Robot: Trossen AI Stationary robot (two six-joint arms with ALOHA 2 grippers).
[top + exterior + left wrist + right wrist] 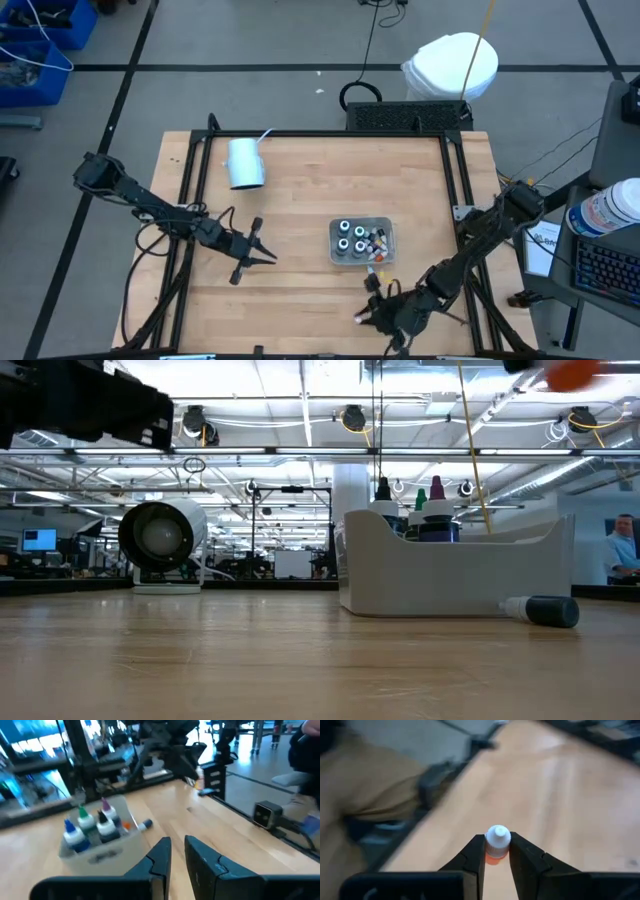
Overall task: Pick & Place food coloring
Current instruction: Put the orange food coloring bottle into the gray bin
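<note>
1. A wooden table [300, 200] is seen from above, with a dark arm at each side and a grey square tray [361, 242] a little right of centre.
2. The food coloring is found in three places: dark round jars with pale tops [346, 237] and small white-capped bottles [376, 240] stand inside the tray, one bottle [540, 609] lies on its side on the table just beside the tray, and one small orange bottle [497, 843] is gripped by the right tool [496, 851].
3. The right tool, near the table's front edge, is clenched on that bottle; its fingers pinch the body just below the white cap.
4. The left tool [177, 855], over the table left of the tray, holds nothing; its fingers are drawn nearly together.
5. The bottles are judged light, stiff and smooth, so likely to slip or tip; a hold across the body beneath the cap seems safest. The jars look wider and would need broader jaws.
6. Only the right wrist view shows the grip; from above, the bottle is barely visible.
7. Only the low view shows the fallen bottle clearly, and a pale lamp standing farther back.
</note>
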